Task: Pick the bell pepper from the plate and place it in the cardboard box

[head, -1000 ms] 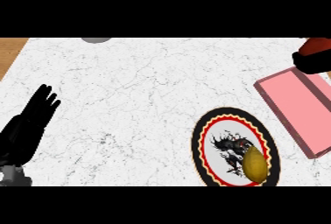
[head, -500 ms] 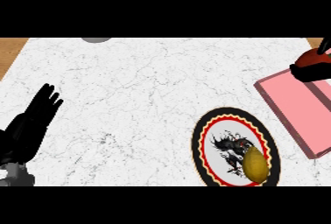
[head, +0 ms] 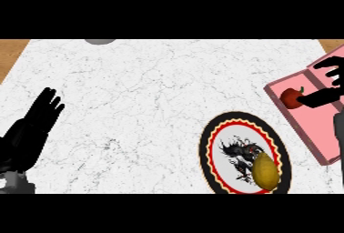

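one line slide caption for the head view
Right hand open over the pink box, red bell pepper inside, beside the plate.

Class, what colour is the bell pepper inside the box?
Red, with a green stem; the bell pepper shows in the head view.

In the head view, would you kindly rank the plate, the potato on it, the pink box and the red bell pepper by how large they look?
1. Plate and pink box: too close to rank, since the view's edge cuts the box off.
2. Potato.
3. Red bell pepper, partly hidden by the right hand.
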Controlling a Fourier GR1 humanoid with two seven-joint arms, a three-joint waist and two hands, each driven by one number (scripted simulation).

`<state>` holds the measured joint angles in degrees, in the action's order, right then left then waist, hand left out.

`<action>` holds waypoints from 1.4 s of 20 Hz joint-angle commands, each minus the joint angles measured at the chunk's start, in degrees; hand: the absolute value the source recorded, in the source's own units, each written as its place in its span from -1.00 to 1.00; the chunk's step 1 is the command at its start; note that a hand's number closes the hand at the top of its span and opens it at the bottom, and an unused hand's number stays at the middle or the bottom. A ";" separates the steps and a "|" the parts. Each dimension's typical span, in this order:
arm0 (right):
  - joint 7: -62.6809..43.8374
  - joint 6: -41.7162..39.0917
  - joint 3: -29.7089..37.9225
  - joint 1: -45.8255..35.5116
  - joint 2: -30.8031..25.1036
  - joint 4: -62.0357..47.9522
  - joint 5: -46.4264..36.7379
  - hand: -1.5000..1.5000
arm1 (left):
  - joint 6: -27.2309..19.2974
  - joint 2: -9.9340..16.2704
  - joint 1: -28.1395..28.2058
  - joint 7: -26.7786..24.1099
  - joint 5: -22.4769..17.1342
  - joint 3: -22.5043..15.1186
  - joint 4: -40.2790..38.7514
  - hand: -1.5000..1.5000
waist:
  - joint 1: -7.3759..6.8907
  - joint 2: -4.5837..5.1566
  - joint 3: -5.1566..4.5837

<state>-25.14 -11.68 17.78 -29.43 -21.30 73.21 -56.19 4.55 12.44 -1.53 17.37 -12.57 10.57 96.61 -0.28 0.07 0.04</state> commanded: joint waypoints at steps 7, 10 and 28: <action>8.12 15.65 9.06 1.11 6.04 5.58 11.41 -1.00 | -0.45 -0.71 0.55 -1.72 1.05 0.68 -1.13 0.00 | 0.85 -0.23 0.03; 9.00 17.49 14.18 0.54 5.32 6.52 16.70 -1.00 | 0.85 0.38 0.80 -1.32 0.06 1.44 -1.10 0.00 | 0.70 -0.22 0.01; 15.36 4.15 31.32 18.64 -4.88 15.19 44.99 -1.00 | 2.26 0.24 -1.09 -1.00 0.30 2.03 -2.95 0.00 | 0.45 -0.12 -0.03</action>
<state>-12.34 -6.03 47.78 -14.44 -24.91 87.88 -15.30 6.19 12.63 -2.35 16.28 -12.38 12.51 94.04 0.46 -0.09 0.01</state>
